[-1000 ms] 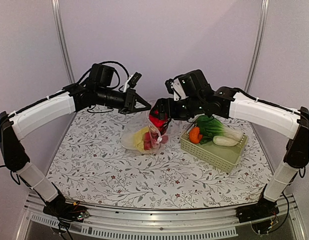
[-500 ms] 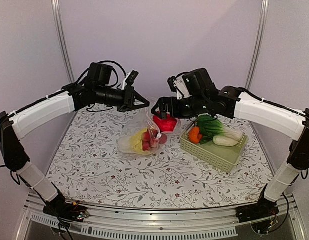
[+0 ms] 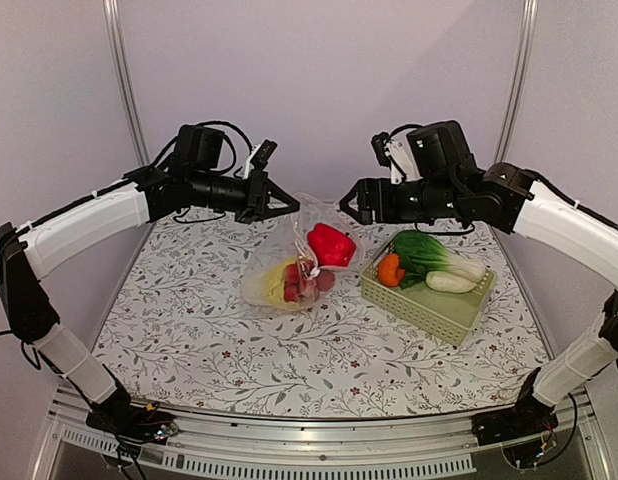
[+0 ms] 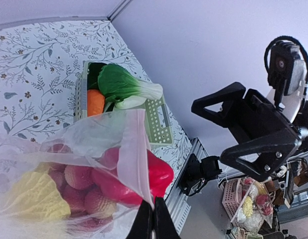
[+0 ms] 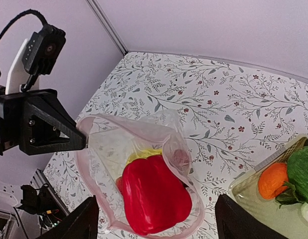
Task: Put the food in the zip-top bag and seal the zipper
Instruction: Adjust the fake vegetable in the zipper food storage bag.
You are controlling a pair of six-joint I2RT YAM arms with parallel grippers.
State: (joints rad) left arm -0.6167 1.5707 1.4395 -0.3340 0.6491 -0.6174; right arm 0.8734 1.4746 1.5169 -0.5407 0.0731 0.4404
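The zip-top bag (image 3: 289,262) lies on the table with its mouth lifted. My left gripper (image 3: 291,207) is shut on the zipper (image 4: 143,162) at the mouth's corner, its fingers (image 4: 153,221) pressed together on the strip. A red pepper-shaped fruit (image 5: 154,196) sits in the open mouth, above the yellow cabbage (image 4: 29,199) and small red-pink fruits (image 4: 79,179). My right gripper (image 3: 347,201) hovers open and empty, above and to the right of the bag. In the right wrist view its fingers (image 5: 89,219) frame the red fruit from above.
A pale green slotted basket (image 3: 429,305) stands right of the bag, holding an orange piece (image 3: 390,270), a green leafy vegetable (image 3: 424,250) and a white piece (image 3: 451,282). Pale lavender walls with metal posts close in the back and sides.
My right gripper has let go of the red fruit at the bag's mouth and drawn back up and to the right. The fruit now rests in the bag. The left gripper still holds the mouth.
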